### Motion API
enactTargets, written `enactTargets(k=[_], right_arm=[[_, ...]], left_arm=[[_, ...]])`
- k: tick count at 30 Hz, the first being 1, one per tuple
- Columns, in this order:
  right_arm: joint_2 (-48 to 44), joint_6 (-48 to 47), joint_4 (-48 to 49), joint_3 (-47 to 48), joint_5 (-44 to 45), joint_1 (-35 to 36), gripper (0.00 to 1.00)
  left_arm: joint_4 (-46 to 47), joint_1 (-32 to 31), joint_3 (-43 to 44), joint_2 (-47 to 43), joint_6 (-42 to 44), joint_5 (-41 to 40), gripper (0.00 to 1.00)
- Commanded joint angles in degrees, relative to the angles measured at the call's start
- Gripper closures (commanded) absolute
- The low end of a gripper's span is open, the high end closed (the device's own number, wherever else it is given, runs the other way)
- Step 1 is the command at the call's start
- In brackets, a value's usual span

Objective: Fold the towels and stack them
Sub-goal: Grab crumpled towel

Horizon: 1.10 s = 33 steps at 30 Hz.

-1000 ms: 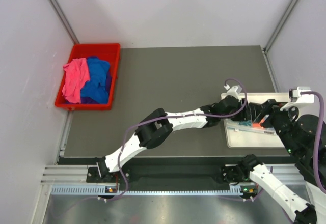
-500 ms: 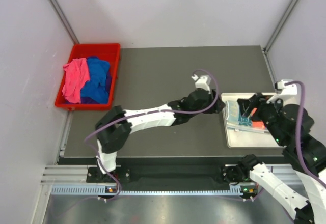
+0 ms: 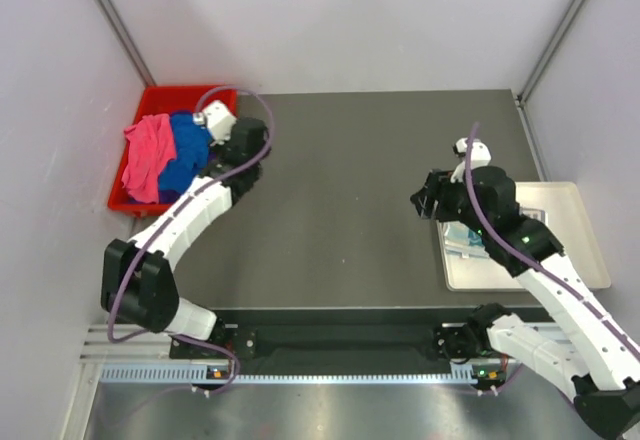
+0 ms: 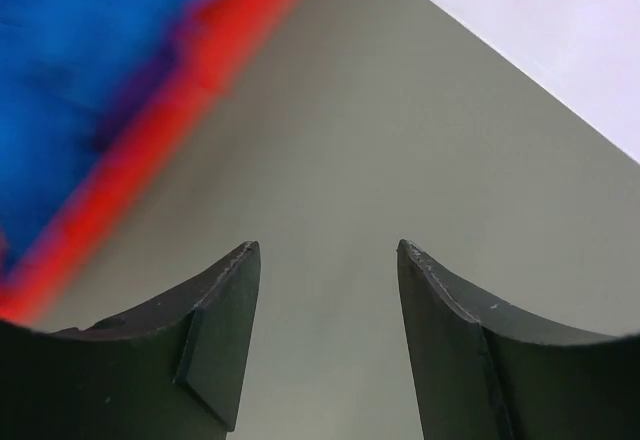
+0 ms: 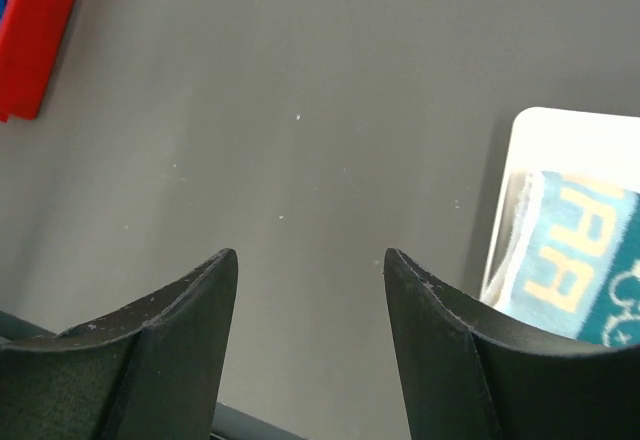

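Observation:
Pink and royal blue towels lie crumpled in the red bin at the back left; the blue one shows blurred in the left wrist view. A folded teal towel with yellow-orange lettering lies in the white tray, partly hidden under my right arm in the top view. My left gripper hangs open over the table just right of the bin, holding nothing. Also open and unladen, my right gripper hovers over the table just left of the tray.
The bin's red rim runs along the left of the left wrist view, and its corner shows far off in the right wrist view. The tray's rim lies right of the right fingers. White walls enclose the grey table.
My left arm has swung from the tray at the right across the table to the bin. The right gripper has drawn back off the tray toward the left.

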Motion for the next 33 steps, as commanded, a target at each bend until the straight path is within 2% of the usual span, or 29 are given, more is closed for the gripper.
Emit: enactTargets(k=[1, 2, 5, 10, 17, 21, 28, 33], right_arm=[[1.72, -0.34, 7.17, -0.80, -2.79, 0.14, 0.39], [2.25, -0.69, 7.52, -1.07, -2.97, 0.14, 0.39], [3.83, -1.57, 8.66, -1.86, -3.50, 0.22, 0.39], [6.38, -2.80, 10.16, -3.27, -4.47, 0.22, 0.39], [8.23, -2.71, 11.65, -4.68, -7.72, 0.22, 0.40], [8.49, -2.71, 12.18, -4.94, -7.98, 0.14, 0.40], [9.02, -2.71, 12.45, -5.12, -7.81, 0.14, 0.40], [8.93, -2.80, 12.36, -5.03, -7.11, 0.22, 0.40]], left_arm=[[-2.50, 8.31, -0.11, 2.44, 1.95, -3.44, 0.38], [-2.06, 12.16, 0.24, 3.49, 1.78, -3.43, 0.38], [-0.57, 17.80, 2.09, 8.32, 1.08, -1.59, 0.38], [1.46, 22.91, 6.30, 15.53, 1.34, -0.54, 0.38], [0.59, 25.65, 13.42, 24.06, 1.69, -1.76, 0.38], [-1.43, 25.99, 15.80, 27.22, -0.93, -3.35, 0.38], [-3.81, 27.49, 14.75, 28.02, -5.77, -4.40, 0.38], [-1.80, 27.58, 12.73, 27.93, -6.31, -3.53, 0.38]])
